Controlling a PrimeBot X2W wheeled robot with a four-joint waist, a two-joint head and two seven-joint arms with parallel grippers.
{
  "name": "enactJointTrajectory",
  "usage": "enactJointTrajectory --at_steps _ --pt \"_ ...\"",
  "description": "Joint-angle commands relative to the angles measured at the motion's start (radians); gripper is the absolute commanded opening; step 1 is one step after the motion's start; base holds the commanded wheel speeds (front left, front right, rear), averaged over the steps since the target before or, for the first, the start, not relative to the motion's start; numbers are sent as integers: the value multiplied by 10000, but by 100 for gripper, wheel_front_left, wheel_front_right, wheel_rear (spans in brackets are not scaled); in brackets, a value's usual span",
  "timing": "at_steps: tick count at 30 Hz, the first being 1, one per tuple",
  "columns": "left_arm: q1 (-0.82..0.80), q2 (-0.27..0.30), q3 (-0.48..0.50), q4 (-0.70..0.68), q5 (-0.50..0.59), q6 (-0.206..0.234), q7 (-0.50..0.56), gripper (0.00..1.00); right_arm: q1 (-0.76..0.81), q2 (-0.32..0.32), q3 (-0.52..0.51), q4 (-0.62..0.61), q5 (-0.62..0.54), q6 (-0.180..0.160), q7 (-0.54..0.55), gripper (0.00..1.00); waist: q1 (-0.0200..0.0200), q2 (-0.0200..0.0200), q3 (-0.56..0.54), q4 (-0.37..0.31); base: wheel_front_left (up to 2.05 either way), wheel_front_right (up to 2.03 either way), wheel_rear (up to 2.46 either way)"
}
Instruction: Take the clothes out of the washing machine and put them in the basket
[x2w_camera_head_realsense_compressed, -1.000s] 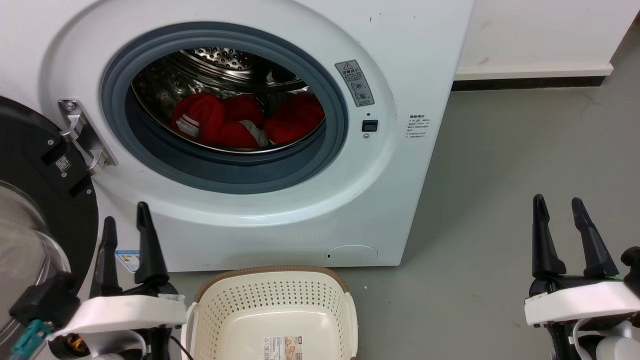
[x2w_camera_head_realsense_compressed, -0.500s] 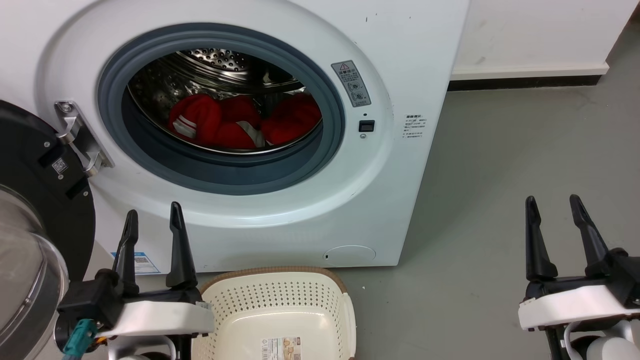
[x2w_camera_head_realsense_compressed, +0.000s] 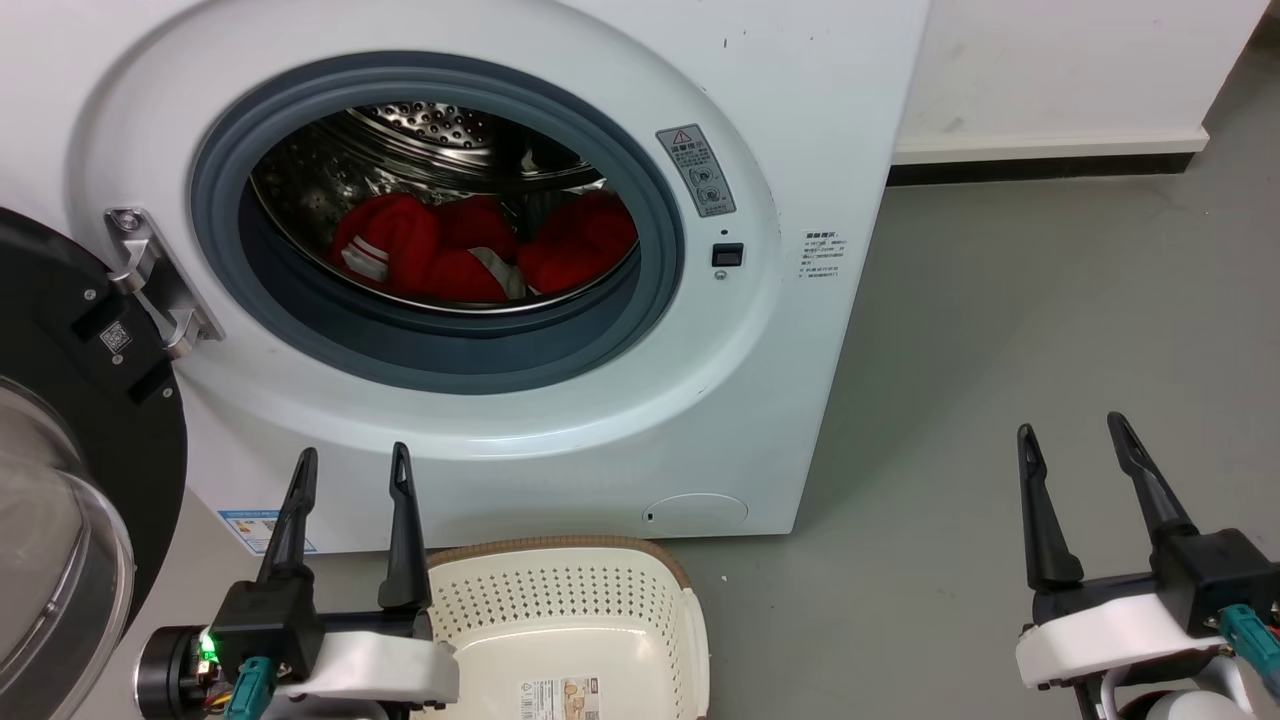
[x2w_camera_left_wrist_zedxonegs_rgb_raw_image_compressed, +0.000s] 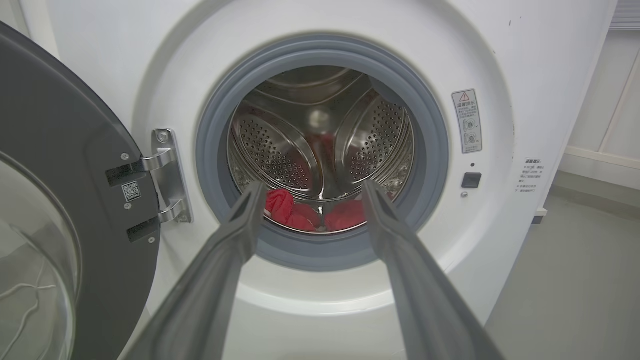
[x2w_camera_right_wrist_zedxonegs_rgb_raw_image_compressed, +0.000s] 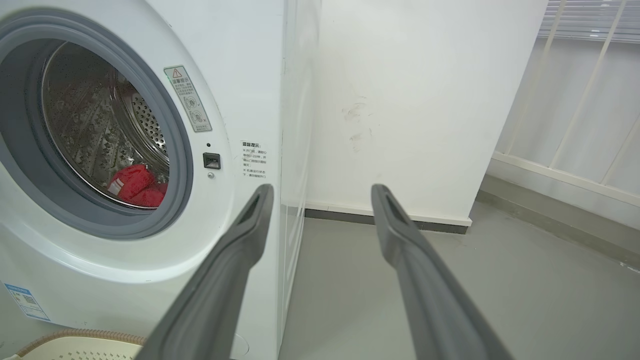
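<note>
Washer (x2w_camera_head_realsense_compressed: 820, 100): door (x2w_camera_head_realsense_compressed: 100, 420) stands open on your left.
Clothes (x2w_camera_head_realsense_compressed: 470, 255): red heap with white stripes, low in the drum (x2w_camera_head_realsense_compressed: 440, 130), behind the grey rim (x2w_camera_head_realsense_compressed: 450, 350).
Basket (x2w_camera_head_realsense_compressed: 560, 600): on the floor (x2w_camera_head_realsense_compressed: 1000, 300), near you, just before the washer's foot.
Left tool (x2w_camera_head_realsense_compressed: 352, 455): you have it spread wide, holding nothing, just left of the basket.
Right tool (x2w_camera_head_realsense_compressed: 1072, 428): wide too, nothing held, over the floor, well right of the washer.

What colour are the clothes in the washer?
The clothes are red with white stripes; head view.
</note>
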Motion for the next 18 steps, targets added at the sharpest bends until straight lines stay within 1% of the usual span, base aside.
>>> enactJointTrajectory --at_steps 1,6,9,11,12,14,18 --pt "-16 106 -49 -31 205 90 -76 100 77 -39 29 -6 -170 -4 -77 100 0 0 6 -2 0 0 0" --pt "-65 193 -206 -37 489 287 -178 100 34 -42 22 -43 -574 -4 -183 100 0 0 37 1 0 0 0" --pt "-68 225 -274 -124 576 188 -249 100 47 -42 15 -104 -745 -4 -238 100 0 0 61 3 0 0 0" --pt "-21 100 -167 -188 477 92 -277 100 67 -42 -56 -66 -554 -4 -287 100 0 0 80 4 0 0 0" --pt "28 24 -82 -203 415 3 -305 100 87 -44 -117 24 -276 -4 -279 100 0 0 85 5 0 0 0" --pt "134 -148 134 -197 271 -320 -339 100 73 -41 -199 157 105 -4 -334 100 0 0 95 8 0 0 0" --pt "300 -607 857 35 -26 -1183 -403 100 50 -29 -101 320 278 -4 -397 100 0 0 96 7 0 0 0"
